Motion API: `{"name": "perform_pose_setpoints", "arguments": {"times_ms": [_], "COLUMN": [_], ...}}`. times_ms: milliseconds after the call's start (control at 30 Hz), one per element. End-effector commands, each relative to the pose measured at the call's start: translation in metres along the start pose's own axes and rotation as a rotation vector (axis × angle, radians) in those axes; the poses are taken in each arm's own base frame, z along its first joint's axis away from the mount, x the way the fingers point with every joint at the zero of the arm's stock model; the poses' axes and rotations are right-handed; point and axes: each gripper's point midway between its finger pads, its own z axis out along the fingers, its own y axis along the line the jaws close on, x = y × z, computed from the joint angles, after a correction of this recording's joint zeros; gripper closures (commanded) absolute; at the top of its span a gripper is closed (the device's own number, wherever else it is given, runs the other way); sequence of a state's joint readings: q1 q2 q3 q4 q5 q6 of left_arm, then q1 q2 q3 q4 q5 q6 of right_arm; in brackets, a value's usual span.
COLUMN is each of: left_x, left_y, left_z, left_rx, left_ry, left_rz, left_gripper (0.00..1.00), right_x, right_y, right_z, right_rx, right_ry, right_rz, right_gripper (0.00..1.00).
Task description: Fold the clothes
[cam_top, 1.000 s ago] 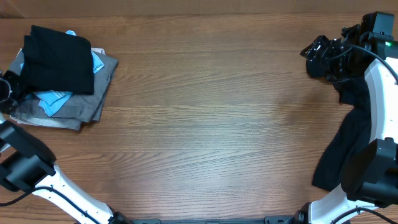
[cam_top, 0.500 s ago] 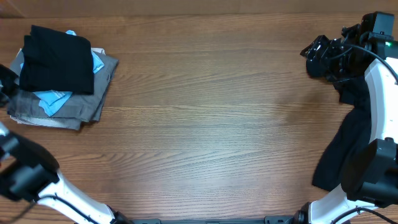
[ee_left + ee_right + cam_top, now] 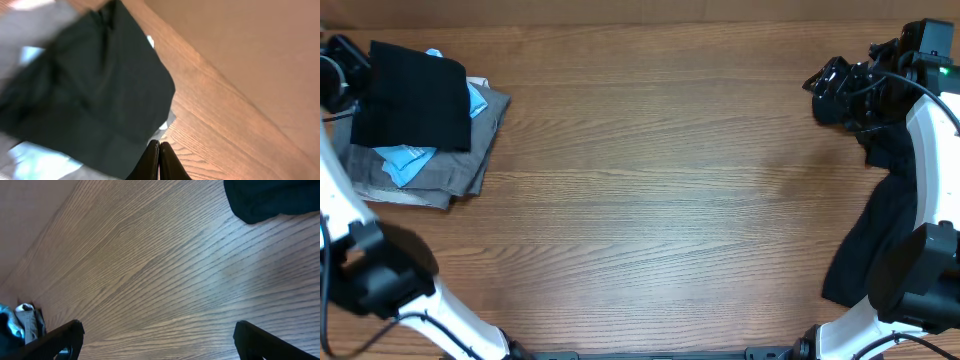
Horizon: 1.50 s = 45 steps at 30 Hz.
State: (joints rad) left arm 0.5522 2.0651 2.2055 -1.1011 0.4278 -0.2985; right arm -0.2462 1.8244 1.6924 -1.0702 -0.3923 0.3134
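Observation:
A folded black garment (image 3: 415, 92) lies on top of a stack at the far left of the table. My left gripper (image 3: 348, 70) hovers at that stack's far left corner. In the left wrist view its fingers (image 3: 160, 152) are shut with nothing between them, just above the edge of the black garment (image 3: 100, 85). A second black garment (image 3: 878, 235) lies loose and crumpled along the right edge, partly under my right arm. My right gripper (image 3: 832, 90) hangs open over bare wood at the far right. Its view shows wide-apart fingers (image 3: 160, 340) and a corner of black cloth (image 3: 270, 200).
Under the folded black piece lie a light blue packet (image 3: 405, 160) and a grey folded garment (image 3: 460, 165). The packet (image 3: 30, 160) also shows in the left wrist view. A brown wall (image 3: 250, 50) rises behind the table's far edge.
My left arm has swung from the table's left edge toward the far corner of the stack, its gripper staying shut. The right arm and both black garments have not moved.

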Motion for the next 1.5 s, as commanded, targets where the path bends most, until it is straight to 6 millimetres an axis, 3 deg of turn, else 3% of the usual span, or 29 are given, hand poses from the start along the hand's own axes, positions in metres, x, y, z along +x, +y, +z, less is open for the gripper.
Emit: {"name": "perform_pose_setpoints", "arguments": {"times_ms": [0,167,433,567,667,833,1000,1100,1233,1333,1367,1400,1467], "left_x": [0.009,0.008,0.023,0.029,0.029,0.000,-0.035,-0.038,-0.026,-0.008,-0.002,0.003,0.017], "left_y": [0.020,0.064,0.142,0.164,0.166,0.134,0.080,0.038,-0.019,-0.057,-0.066,-0.073,-0.082], "left_z": [0.039,0.072,0.100,0.107,0.107,0.074,0.003,-0.039,-0.072,-0.078,-0.076,-0.072,-0.062], "left_rx": [0.016,-0.016,-0.085,-0.095,-0.085,0.010,0.060,0.089,0.126,0.148,0.145,0.134,0.103], "left_ry": [0.074,0.102,0.176,0.195,0.200,0.116,-0.034,-0.094,-0.124,-0.108,-0.097,-0.085,-0.050], "left_rz": [-0.023,-0.084,-0.192,-0.219,-0.192,-0.172,-0.142,-0.079,0.014,0.080,0.095,0.108,0.128], "left_gripper": [0.96,0.96,0.96,0.96,0.96,0.94,0.90,0.89,0.80,0.59,0.43,0.03,0.00], "right_x": [0.000,0.000,0.000,0.000,0.000,0.000,0.000,0.000,0.000,0.000,0.000,0.000,0.000], "right_y": [0.000,0.000,0.000,0.000,0.000,0.000,0.000,0.000,0.000,0.000,0.000,0.000,0.000], "right_z": [0.001,0.001,0.001,0.001,0.001,0.001,0.001,0.001,0.001,0.001,0.001,0.001,0.001], "right_rx": [0.000,0.000,0.000,0.000,0.000,0.000,0.000,0.000,0.000,0.000,0.000,0.000,0.000], "right_ry": [0.002,0.002,0.002,0.002,0.002,0.002,0.002,0.002,0.002,0.002,0.002,0.002,0.002], "right_rz": [-0.006,-0.007,-0.007,-0.006,-0.007,-0.007,-0.006,-0.006,-0.006,-0.006,-0.007,-0.007,-0.006], "right_gripper": [0.00,0.00,0.00,0.00,0.00,0.00,0.00,0.00,0.00,0.00,0.00,0.00,0.00]}}
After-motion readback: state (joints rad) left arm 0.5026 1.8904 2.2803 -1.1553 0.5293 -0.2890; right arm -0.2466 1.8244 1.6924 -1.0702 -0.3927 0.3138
